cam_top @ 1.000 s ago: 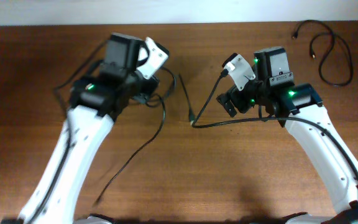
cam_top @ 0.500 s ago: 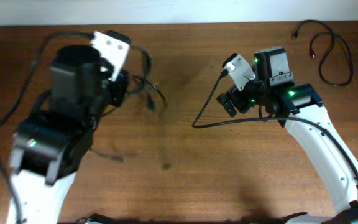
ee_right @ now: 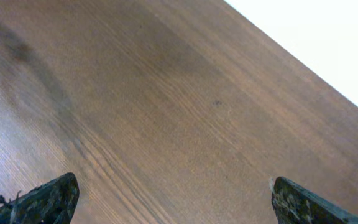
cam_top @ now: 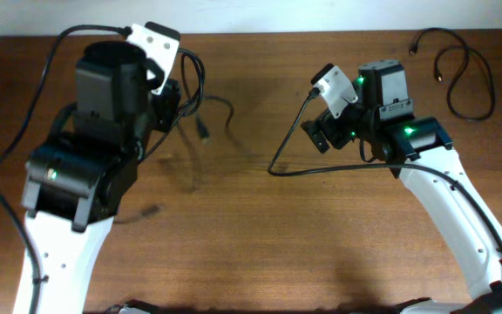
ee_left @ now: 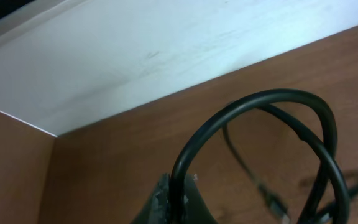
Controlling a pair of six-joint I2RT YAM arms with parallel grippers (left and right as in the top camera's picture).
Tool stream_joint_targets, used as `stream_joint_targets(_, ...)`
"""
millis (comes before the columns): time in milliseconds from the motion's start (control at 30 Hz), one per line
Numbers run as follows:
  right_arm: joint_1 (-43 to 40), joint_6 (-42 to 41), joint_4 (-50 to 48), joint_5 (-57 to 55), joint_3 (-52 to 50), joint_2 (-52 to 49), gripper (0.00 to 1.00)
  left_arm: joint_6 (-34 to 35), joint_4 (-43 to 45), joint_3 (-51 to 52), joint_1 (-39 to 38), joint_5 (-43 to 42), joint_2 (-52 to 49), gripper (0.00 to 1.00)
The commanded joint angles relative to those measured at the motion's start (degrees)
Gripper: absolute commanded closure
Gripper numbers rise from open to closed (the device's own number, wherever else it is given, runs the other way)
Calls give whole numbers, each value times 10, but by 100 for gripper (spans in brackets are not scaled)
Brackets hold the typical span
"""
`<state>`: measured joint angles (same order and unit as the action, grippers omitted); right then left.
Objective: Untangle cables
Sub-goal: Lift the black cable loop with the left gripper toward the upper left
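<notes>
While the left pincer [ee_left: 178, 202] clamps a looped cable [ee_left: 272, 99] above the bench [cam_top: 260, 244], its plug end [cam_top: 205, 133] trails rightward toward the right pincer [ee_right: 176, 200], wide open and empty.

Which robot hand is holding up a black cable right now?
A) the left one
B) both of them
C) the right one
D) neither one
A: the left gripper holds a looped cable up off the table, while the right gripper has its fingers wide apart with only bare wood between them.
</notes>
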<state>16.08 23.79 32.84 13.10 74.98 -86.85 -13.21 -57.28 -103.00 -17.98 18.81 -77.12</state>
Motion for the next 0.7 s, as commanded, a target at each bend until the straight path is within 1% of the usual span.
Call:
stream_joint_targets(0,17,-3,-5,8,56,10,2,10,32,-4,9,27,3,100)
stream_joint_targets(167,59,-3,12,14,137,10,2,10,39,-5,43,27,3,100)
stream_joint_targets(367,111,-3,21,14,209,10,1,10,39,-5,67,27,4,100)
stream_joint_targets(667,196,-3,21,14,229,10,2,10,38,-16,67,27,4,100)
